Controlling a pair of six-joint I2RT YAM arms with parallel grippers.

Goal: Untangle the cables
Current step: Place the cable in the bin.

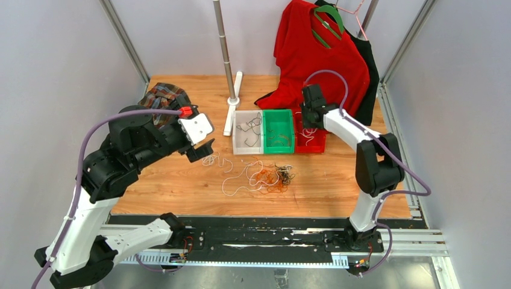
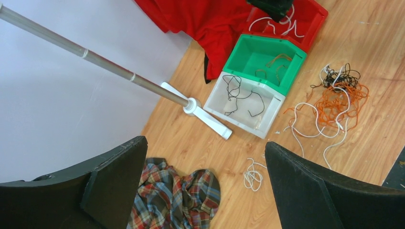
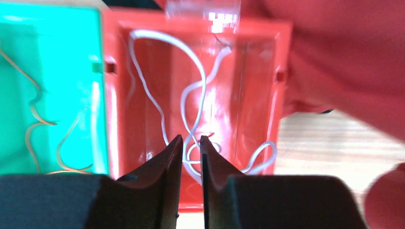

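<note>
Right fingers [image 3: 167,164] almost closed over the white cable [image 3: 198,59] in the red bin [image 3: 143,24], hold unclear; my left fingers [image 2: 305,186] gape empty.

A tangled pile of cables [image 1: 268,176] is lying on the table [image 1: 181,186], a small coil [image 1: 211,159] to its left. Just behind it 3 bins are sitting in 1 row, left bin [image 1: 247,150], middle bin [image 1: 278,150], right bin [image 1: 310,149], each holding more cable, with a stand base [image 1: 232,114] left of them.
</note>
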